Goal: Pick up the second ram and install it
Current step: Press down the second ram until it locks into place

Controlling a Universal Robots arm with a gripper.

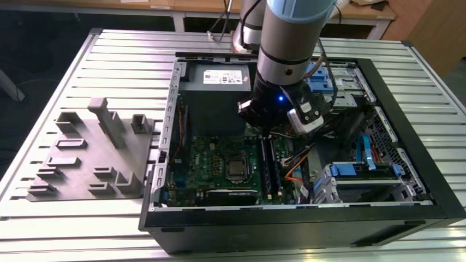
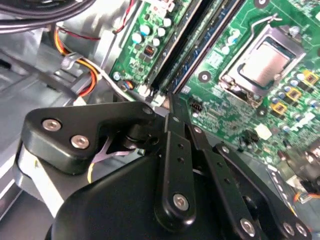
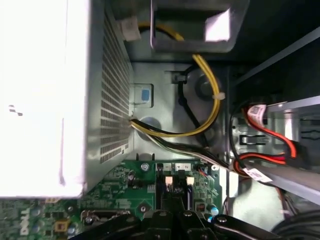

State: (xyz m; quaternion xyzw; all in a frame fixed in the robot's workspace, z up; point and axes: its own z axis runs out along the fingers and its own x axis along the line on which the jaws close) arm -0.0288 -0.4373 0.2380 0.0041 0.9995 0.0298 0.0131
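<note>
Black gripper (image 2: 171, 102) low inside the open computer case (image 1: 407, 158), over the memory slots (image 1: 271, 164) on the green motherboard (image 1: 211, 164).
Its fingers appear pressed together at the far end of the slots, though whether they pinch the second ram cannot be told; a dark blue-green stick sits along the slots in the second wrist view. Close around are the power supply (image 1: 218, 76) at the case's far side, yellow and orange cables (image 3: 212, 90), and the processor socket (image 2: 265, 62) just beside the slots. On the exterior view's left stands a grey fixture (image 1: 95, 153).

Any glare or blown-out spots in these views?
First wrist view: the perforated metal power supply box is washed out white. Second wrist view: the silver processor lid catches a bright sheen. Exterior view: even light, dim inside the black computer case.
</note>
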